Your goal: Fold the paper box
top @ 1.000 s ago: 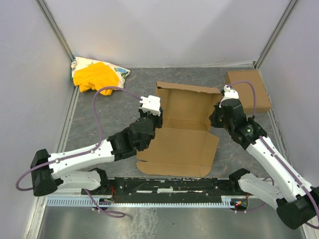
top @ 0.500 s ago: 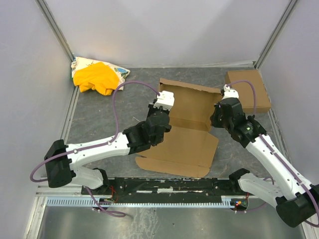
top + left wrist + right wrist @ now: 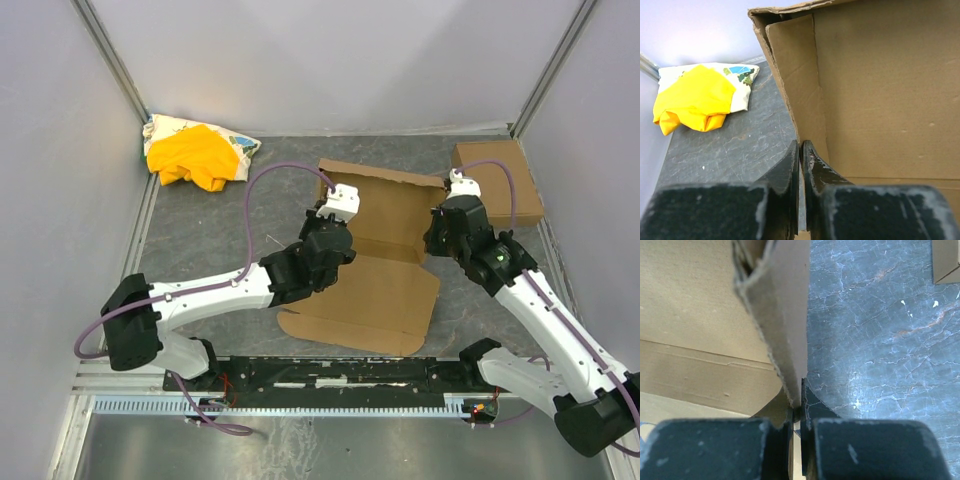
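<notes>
Right now the paper box (image 3: pixel 375 265), a plain brown corrugated cardboard sheet cut with flaps, lies near the middle of the dark grey marbled desk (image 3: pixel 200 240), between the two arms. Its near panel, with rounded corners, lies flat toward the arm bases, while narrow side flaps stand up at the left and right edges of its far half.

The left gripper (image 3: pixel 801 146) sits at the box's left side flap. Its black fingers are pressed almost together, with the lower edge of that flap running down into the thin slit between them, so it looks pinched there. The right gripper (image 3: pixel 799 399) is at the opposite flap, its fingers nipped tight on the cardboard's bottom edge, one finger inside and one on the desk side.

A crumpled yellow cloth (image 3: pixel 190 158) lying on a white patterned cloth sits in the far left corner. A small ready-folded brown cardboard box (image 3: pixel 497 182) rests in the far right corner, well apart from the sheet.
</notes>
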Tool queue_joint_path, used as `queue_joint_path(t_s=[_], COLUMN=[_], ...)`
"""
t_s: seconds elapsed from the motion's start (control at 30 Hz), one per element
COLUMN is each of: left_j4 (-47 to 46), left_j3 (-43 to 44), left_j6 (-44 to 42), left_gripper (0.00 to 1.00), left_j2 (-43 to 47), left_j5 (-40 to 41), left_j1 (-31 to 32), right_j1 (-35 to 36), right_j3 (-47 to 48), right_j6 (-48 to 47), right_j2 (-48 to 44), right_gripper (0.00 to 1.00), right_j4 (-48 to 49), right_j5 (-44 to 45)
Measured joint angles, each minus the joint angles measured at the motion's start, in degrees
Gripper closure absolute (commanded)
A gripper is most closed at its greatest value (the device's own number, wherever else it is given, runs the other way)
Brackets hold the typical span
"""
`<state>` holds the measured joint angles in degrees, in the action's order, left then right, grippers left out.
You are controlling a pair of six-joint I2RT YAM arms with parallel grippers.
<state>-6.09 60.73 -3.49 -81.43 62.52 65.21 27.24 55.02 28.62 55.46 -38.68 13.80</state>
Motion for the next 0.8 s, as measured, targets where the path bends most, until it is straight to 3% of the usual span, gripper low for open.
queue_joint_path(t_s=[0.8], left_j4=[2.97], left_j3=[2.71], left_j6=[-2.38], left_gripper=[0.96], left_j2=[-6.60], left_j5=[11.06], left_j1=[0.17], right_j1=[0.90], right_j3=[0.04], right_j6=[-0.11], right_j2=[-0.57], right_gripper=[0.98], right_j4=[-0.85], right_j5=[-1.20])
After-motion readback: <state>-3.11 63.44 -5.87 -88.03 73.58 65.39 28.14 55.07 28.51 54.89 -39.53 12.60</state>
